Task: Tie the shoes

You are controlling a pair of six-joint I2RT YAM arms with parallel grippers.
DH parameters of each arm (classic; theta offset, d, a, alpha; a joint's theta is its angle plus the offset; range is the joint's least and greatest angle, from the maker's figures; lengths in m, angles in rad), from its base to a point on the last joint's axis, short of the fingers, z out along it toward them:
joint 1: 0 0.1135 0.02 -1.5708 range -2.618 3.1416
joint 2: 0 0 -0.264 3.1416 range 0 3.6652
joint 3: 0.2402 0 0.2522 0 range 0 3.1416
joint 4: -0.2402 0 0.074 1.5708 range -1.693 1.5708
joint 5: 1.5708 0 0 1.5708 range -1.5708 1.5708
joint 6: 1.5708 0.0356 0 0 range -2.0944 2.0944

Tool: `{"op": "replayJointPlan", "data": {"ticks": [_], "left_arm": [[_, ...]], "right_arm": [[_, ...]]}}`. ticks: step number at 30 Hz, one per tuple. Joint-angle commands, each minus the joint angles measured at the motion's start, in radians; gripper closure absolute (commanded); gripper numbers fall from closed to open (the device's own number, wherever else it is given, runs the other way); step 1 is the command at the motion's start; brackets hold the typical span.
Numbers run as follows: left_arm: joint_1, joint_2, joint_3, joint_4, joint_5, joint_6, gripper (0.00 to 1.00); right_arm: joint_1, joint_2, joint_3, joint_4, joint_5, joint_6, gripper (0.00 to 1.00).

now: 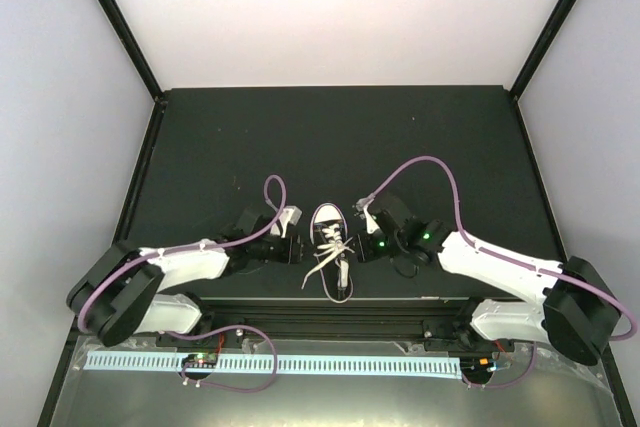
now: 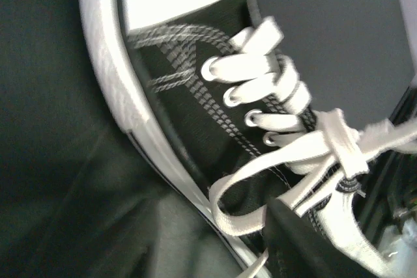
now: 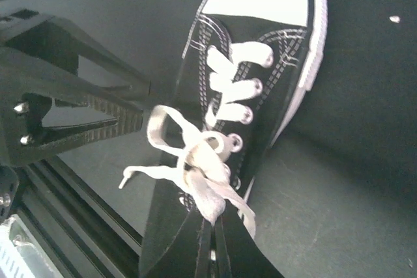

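Note:
The black sneaker point(image 1: 331, 247) lies between the arms, its white toe cap point(image 1: 329, 215) pointing away. Its white laces point(image 1: 328, 252) are crossed in a loose knot over the tongue point(image 3: 205, 154), and one free end trails left point(image 3: 127, 175). My right gripper point(image 3: 221, 226) is shut on a lace loop point(image 3: 212, 193) just behind the knot; it sits against the shoe's right side in the top view point(image 1: 362, 244). My left gripper point(image 1: 297, 247) is open at the shoe's left side. One dark finger point(image 2: 306, 239) rests next to another lace loop point(image 2: 234, 216) hanging over the sole rim point(image 2: 111, 83).
The shoe rests on a black mat point(image 1: 330, 137) near its front edge. A black metal rail point(image 1: 330, 309) runs right behind the heel. White walls enclose the left, right and back. Purple cables point(image 1: 440, 172) arch over both arms.

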Motion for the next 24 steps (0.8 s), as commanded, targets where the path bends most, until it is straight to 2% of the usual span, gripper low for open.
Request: {"op": "replayJointPlan", "data": {"ticks": [1, 4, 8, 14, 18, 24], "left_arm": [[-0.009, -0.121, 0.113, -0.188, -0.110, 0.219, 0.46], [-0.034, -0.175, 0.138, -0.174, -0.113, 0.327, 0.39], [-0.067, -0.170, 0.121, -0.067, -0.034, 0.402, 0.38], [-0.102, -0.109, 0.129, -0.034, -0.032, 0.414, 0.40], [-0.112, -0.094, 0.124, -0.020, -0.053, 0.380, 0.39], [-0.112, -0.126, 0.061, 0.036, -0.131, 0.204, 0.38]], "right_arm": [[-0.006, 0.031, 0.068, -0.031, -0.037, -0.049, 0.98], [-0.005, 0.067, 0.108, -0.055, -0.042, -0.065, 0.98], [-0.009, 0.130, 0.153, -0.057, -0.058, -0.074, 0.98], [-0.029, 0.244, 0.198, 0.007, -0.082, -0.082, 0.93], [-0.052, 0.275, 0.212, 0.016, -0.095, -0.099, 0.76], [-0.116, 0.162, 0.168, -0.015, -0.089, -0.120, 0.37]]}}
